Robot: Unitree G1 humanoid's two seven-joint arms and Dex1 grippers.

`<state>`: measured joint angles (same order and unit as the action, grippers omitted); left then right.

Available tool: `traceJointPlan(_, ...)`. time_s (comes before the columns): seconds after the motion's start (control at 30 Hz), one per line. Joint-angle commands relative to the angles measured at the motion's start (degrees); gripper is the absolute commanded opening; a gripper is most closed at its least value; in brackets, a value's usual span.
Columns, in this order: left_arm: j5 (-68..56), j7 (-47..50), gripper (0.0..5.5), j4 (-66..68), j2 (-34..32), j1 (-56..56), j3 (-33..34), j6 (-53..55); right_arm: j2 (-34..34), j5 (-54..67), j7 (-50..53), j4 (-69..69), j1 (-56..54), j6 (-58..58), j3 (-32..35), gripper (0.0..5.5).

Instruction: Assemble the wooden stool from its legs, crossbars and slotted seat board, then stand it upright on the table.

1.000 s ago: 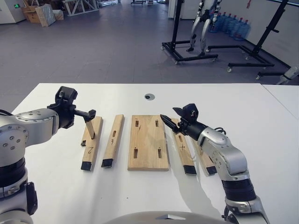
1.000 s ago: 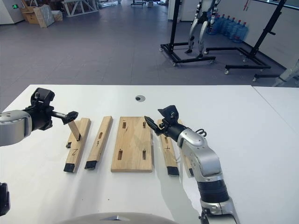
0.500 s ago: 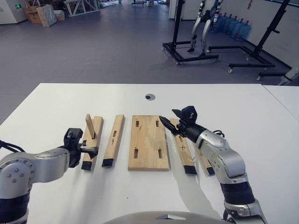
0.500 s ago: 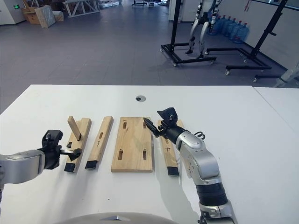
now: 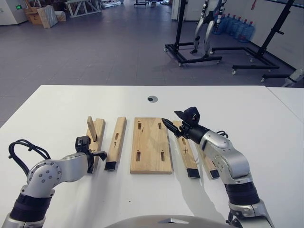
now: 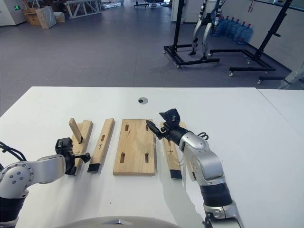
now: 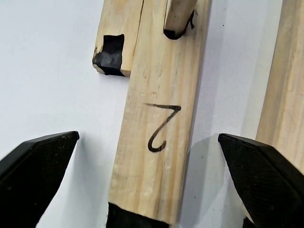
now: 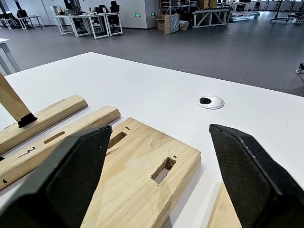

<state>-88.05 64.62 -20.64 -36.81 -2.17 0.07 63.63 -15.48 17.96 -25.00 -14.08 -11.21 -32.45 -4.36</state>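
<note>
Bright, even indoor light falls on the white table [image 5: 266,118], probably from overhead fixtures. Shadows beside the seat board [image 5: 151,145] and the stool leg [image 7: 161,118] are soft and short. The tabletop reads evenly pale; the hall floor [image 5: 118,47] behind is dimmer.

Robotics lab hall: wheeled gantry frames [image 5: 180,23], hanging humanoid [image 5: 207,21], water jugs [image 5: 241,29].

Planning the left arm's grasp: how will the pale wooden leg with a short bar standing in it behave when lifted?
Solid, so the pale wooden leg probably stays stiff. Its flat faces should resist rolling. The short wooden bar leans in its slot and might drop out.
</note>
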Motion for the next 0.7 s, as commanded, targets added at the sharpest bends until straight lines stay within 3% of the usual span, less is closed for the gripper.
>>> traceJointPlan(0.03,3.93,-2.65,5.39,2.50,1.22,-0.61,-1.25,1.03,-0.29,-0.20,-0.13,0.47,-1.42,-0.50,0.04,3.79)
traceJointPlan(0.17,5.01,-4.17,5.20,1.22,1.17,0.39,-1.66,3.17,-0.08,-0.27,0.12,0.25,-1.40,-0.58,0.07,3.79)
traceJointPlan(0.7,5.21,-6.39,2.57,3.73,3.16,2.36,1.62,5.14,0.30,-0.18,0.50,0.34,-1.38,-0.48,0.04,3.79)
